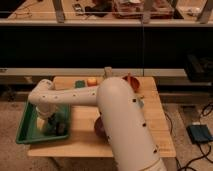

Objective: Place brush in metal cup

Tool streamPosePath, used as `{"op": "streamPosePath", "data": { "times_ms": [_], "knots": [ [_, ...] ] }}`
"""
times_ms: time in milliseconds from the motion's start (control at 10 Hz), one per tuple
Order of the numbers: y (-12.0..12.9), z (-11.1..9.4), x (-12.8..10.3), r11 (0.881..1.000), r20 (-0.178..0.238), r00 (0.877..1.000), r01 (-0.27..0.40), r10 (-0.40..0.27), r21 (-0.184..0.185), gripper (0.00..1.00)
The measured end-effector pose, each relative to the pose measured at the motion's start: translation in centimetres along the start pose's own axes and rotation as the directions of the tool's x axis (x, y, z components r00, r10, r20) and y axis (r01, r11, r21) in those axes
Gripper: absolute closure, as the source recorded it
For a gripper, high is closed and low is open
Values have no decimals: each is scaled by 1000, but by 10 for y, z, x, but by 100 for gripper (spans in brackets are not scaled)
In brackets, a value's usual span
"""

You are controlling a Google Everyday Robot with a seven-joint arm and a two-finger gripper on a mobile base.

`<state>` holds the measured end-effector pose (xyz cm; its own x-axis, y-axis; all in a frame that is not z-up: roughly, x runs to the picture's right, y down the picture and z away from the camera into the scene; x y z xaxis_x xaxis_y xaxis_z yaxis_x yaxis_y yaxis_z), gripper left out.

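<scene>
Pincer (52,124) is hovering low inside the green tray (25,136); cannot tell if it is clenched or released. Dark shape lying just beside it is probably the brush (60,128), so it should be centring on the slim handle before squeezing.

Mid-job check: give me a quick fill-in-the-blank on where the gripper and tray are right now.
1. The gripper hangs low over the ____ tray.
2. As the camera sees it, the tray sits at the ____ end of the wooden table.
3. The purple bowl is partly hidden by the robot's ____ arm.
Missing words: green; left; white.
</scene>
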<state>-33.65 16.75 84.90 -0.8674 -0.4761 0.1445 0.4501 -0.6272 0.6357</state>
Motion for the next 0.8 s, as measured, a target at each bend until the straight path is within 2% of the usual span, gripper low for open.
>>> {"op": "streamPosePath", "data": {
  "times_ms": [300,400,500,700,800],
  "knots": [
    [0,4,-4,1000,5,1000,14,-14,4,59],
    [-4,2,-3,999,-2,1000,29,-29,16,72],
    [-7,-1,-1,999,-15,999,37,-37,32,80],
    [-3,-23,1,994,-88,996,45,-36,96,97],
    [-1,-41,5,992,-124,992,54,-39,115,100]
  ]
}}
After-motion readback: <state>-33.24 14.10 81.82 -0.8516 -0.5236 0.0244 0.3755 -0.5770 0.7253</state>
